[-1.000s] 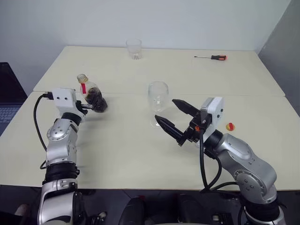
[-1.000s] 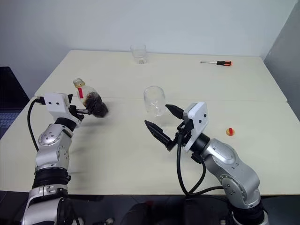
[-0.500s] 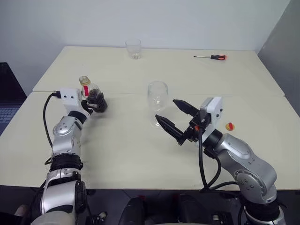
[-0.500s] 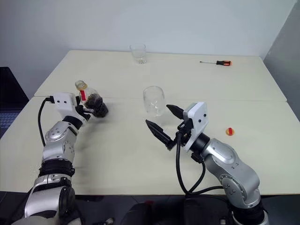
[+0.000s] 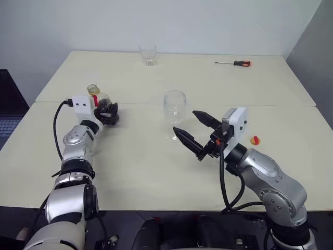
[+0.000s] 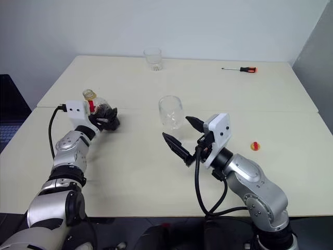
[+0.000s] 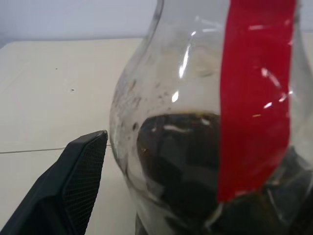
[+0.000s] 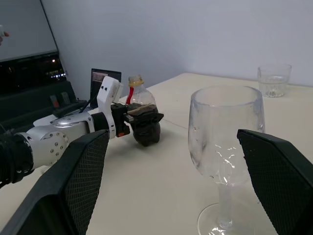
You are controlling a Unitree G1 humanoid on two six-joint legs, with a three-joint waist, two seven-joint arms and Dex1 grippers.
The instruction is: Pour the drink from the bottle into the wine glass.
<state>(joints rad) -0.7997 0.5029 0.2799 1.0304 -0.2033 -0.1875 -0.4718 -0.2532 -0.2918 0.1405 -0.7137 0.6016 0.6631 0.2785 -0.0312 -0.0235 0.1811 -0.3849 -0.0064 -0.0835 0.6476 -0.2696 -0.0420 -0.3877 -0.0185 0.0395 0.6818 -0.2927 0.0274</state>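
Pale table, seen from above and behind the robot's arms; a seam runs across it.

Left gripper reaches level over the table's left side, w/ black fingers spread wide around the bottle. The bottle stands upright on the table between them. In the left wrist view one finger stands just beside the bottle's round body w/ a thin gap showing; the other finger is hidden behind the bottle, so can't tell if it is actually gripped. The bottle is clear plastic w/ a red strip down its side. Its neck is open, no cap on. The drink, dark brown and nearly black, fills only the lower part of the body.

Wine glass stands upright near the table's centre, well apart from the bottle and to its right. It is clear and empty.

Right gripper hovers just right of and in front of the glass, fingers wide apart, nothing held. In the right wrist view the glass sits between and beyond its two fingers, not touched.

Small yellow and red cap lies on the table to the right of the right arm. Short clear tumbler stands at the far edge, centre-left. Screwdriver w/ red-orange handle lies at far right.
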